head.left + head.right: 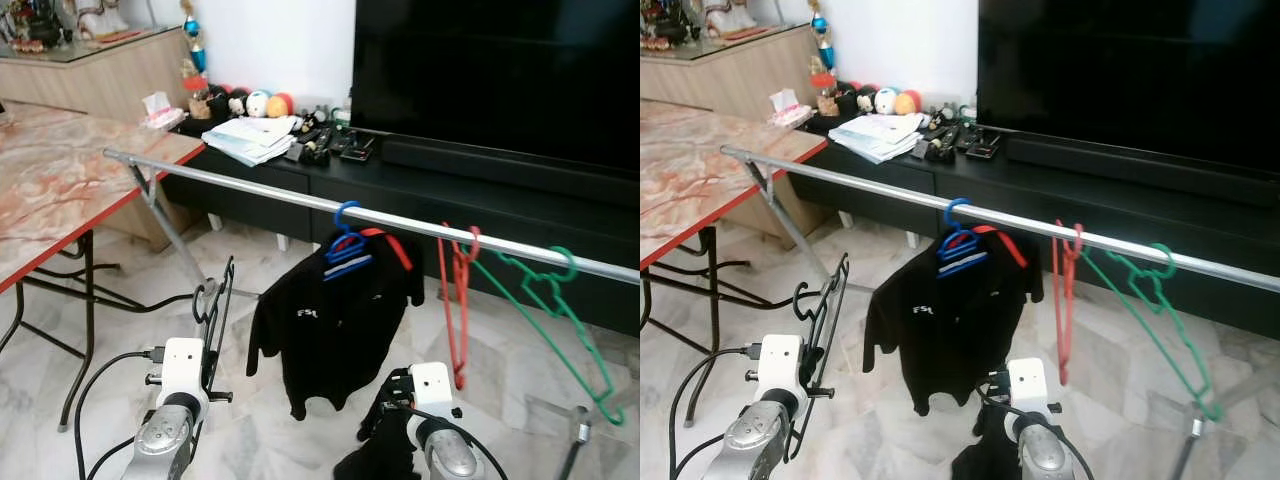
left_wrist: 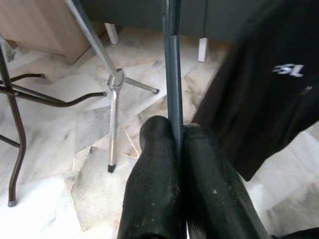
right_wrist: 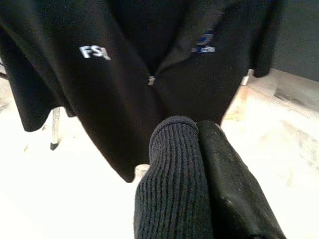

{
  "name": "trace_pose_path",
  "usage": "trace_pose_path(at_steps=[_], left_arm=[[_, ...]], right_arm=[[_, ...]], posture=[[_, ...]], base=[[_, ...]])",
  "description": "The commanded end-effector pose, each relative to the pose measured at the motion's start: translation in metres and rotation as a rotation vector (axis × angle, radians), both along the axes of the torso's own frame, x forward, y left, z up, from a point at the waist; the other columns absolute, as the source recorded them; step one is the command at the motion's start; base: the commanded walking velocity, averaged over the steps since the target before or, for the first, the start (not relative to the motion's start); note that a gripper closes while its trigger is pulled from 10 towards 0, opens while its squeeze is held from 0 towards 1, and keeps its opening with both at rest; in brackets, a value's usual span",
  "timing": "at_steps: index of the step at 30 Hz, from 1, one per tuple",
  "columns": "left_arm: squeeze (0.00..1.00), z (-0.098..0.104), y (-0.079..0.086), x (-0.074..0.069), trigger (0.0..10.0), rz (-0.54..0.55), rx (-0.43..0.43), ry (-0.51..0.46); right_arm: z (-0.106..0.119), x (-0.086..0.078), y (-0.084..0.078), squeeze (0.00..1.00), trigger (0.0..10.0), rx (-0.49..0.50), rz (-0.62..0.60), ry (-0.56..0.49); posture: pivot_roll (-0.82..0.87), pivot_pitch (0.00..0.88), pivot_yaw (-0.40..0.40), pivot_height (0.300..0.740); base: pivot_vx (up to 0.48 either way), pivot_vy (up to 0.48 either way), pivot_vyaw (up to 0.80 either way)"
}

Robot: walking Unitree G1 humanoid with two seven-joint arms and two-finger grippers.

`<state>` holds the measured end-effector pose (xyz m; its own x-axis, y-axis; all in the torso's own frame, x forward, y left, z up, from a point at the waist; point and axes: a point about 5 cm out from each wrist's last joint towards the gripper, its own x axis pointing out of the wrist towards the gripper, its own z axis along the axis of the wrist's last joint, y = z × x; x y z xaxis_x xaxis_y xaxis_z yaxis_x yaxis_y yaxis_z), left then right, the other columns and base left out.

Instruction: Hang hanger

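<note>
A black wire hanger (image 1: 214, 303) stands upright low at the left, below the silver clothes rail (image 1: 250, 190). My left gripper (image 2: 177, 132) is shut on its thin bar (image 2: 172, 74). On the rail hang a blue hanger (image 1: 345, 238) carrying a black FSL shirt (image 1: 330, 325), a red hanger (image 1: 457, 300) and a green hanger (image 1: 560, 310). My right gripper (image 3: 197, 124) sits low in front of the shirt (image 3: 124, 74), shut on a dark knit cloth (image 1: 380, 450) that drapes over one finger and hangs toward the floor.
A marble-top folding table (image 1: 60, 190) stands at the left, its legs near the rail's stand (image 1: 175, 235). Behind the rail run a black TV bench (image 1: 420, 185) with papers and clutter and a large TV (image 1: 500, 70). The floor is pale marble tile.
</note>
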<state>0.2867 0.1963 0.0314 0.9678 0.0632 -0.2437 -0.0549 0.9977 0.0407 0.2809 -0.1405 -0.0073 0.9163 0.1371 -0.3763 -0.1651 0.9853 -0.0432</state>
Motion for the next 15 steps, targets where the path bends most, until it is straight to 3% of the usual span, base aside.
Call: trace_pose_path(at_steps=[1, 15], left_arm=[[0.00, 0.002, 0.007, 0.000, 10.0, 0.027, -0.003, -0.002], [0.00, 0.002, 0.007, 0.000, 10.0, 0.024, -0.006, -0.004]], right_arm=[[0.003, 0.003, 0.008, 0.00, 10.0, 0.018, 0.018, -0.011], [-0.007, -0.004, -0.001, 0.00, 10.0, -0.001, 0.000, 0.058]], posture=[[0.02, 0.023, 0.063, 0.740], [0.03, 0.028, 0.062, 0.740]], base=[[0.000, 0.480, 0.00], [0.000, 0.459, 0.00]])
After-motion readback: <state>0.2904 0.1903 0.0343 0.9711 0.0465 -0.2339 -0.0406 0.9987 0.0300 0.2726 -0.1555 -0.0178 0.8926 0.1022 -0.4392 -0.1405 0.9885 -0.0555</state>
